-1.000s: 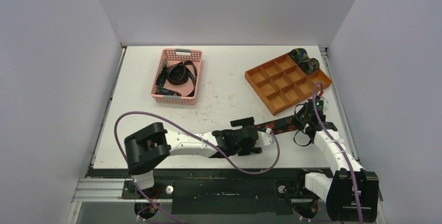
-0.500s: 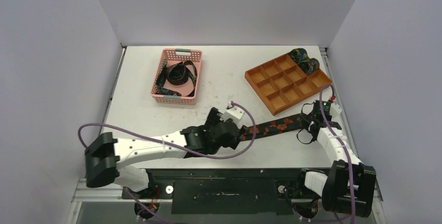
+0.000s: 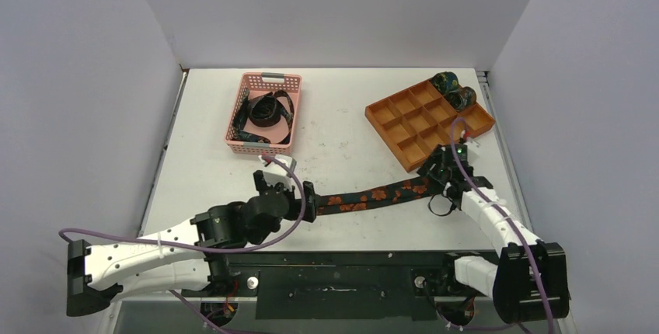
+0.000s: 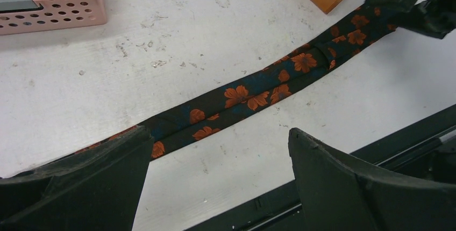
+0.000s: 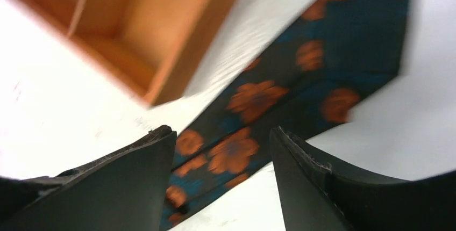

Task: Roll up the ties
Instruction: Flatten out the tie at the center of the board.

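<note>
One tie (image 3: 373, 194), dark with orange flowers, lies stretched flat across the near part of the table. My left gripper (image 3: 311, 198) is open at its left end; in the left wrist view the tie (image 4: 258, 88) runs under the left finger (image 4: 80, 182), and bare table lies between the jaws (image 4: 220, 139). My right gripper (image 3: 435, 181) hovers open over the wide right end. There the tie (image 5: 279, 96) lies loose below the parted fingers (image 5: 123, 182). Two rolled ties (image 3: 447, 82) (image 3: 464, 98) sit in the orange tray's far corner.
A pink basket (image 3: 260, 146) at the back left holds several loose dark ties (image 3: 264, 113). The orange compartment tray (image 3: 412, 128) stands at the back right, its near corner close to the right gripper (image 5: 221, 134). The table's dark front edge (image 4: 376, 139) runs just in front of the left gripper.
The left arm has swept left along the tie, which now lies in view farther to the left. The right gripper, shut on the tie's right end before, has opened and let it go.
</note>
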Motion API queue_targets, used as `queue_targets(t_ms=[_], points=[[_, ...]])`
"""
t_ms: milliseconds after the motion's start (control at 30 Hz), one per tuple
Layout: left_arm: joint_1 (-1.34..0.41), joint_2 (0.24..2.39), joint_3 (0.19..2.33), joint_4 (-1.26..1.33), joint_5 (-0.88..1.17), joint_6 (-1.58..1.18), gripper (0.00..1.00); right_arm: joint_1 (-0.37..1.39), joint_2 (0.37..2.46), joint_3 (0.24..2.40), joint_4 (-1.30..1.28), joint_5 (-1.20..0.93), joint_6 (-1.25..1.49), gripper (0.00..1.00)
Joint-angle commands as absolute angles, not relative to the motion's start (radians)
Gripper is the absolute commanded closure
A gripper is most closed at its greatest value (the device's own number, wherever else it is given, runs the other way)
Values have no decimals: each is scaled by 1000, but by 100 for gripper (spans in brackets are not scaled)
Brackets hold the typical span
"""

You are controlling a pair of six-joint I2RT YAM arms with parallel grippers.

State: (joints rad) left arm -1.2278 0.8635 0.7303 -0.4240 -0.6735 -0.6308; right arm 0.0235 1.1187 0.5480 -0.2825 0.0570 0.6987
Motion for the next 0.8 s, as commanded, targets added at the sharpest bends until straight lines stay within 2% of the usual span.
queue_targets(t_ms=[0, 100, 200, 533, 767], points=[[-1224, 778, 696, -429, -689, -681, 4, 214, 1157, 577, -222, 104, 766, 36], [-1223, 762, 690, -457, -680, -704, 4, 248, 1222, 585, -237, 188, 814, 38], [-1223, 749, 692, -489, -688, -727, 4, 209, 1254, 578, -257, 233, 830, 41], [-1223, 666, 640, -477, -716, -761, 4, -196, 1306, 537, -227, 78, 762, 44], [-1222, 653, 633, -517, -731, -781, 4, -315, 1331, 567, -199, 113, 756, 45]])
